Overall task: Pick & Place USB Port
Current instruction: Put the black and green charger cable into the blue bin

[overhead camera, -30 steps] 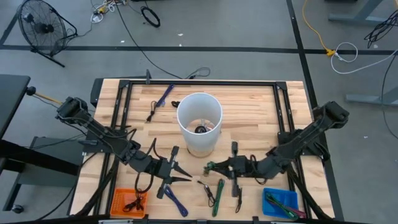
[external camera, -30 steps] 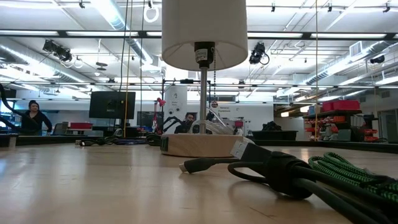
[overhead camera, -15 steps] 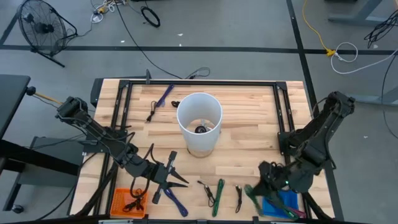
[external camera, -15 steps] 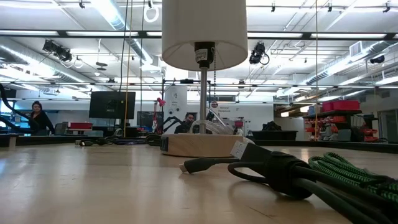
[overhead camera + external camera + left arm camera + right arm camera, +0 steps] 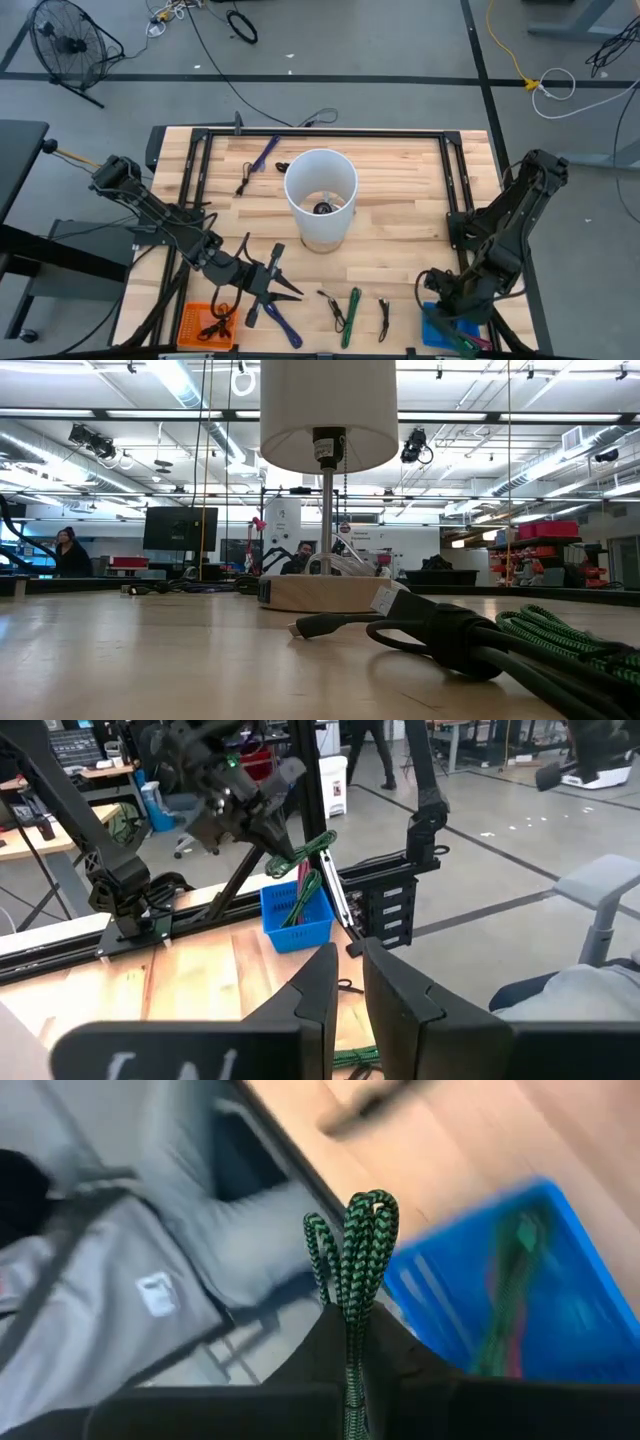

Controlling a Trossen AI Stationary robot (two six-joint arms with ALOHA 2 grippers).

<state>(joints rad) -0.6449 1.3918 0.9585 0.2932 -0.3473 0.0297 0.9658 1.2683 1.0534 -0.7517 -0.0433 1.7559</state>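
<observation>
At lower right, the right end effector (image 5: 432,306) pinches a green braided USB cable (image 5: 352,1260) above the blue plastic bin (image 5: 452,326); centre it, lower, then release. The left end effector (image 5: 262,283) hovers empty, nearly pressed together.

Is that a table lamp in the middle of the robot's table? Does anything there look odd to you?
Yes. A white-shaded lamp stands mid-table among loose cables, which seems odd beside the sorting bins. Otherwise it is orderly: the right gripper carries a green braided cable by the blue bin, and the left gripper hangs near the orange bin.
</observation>
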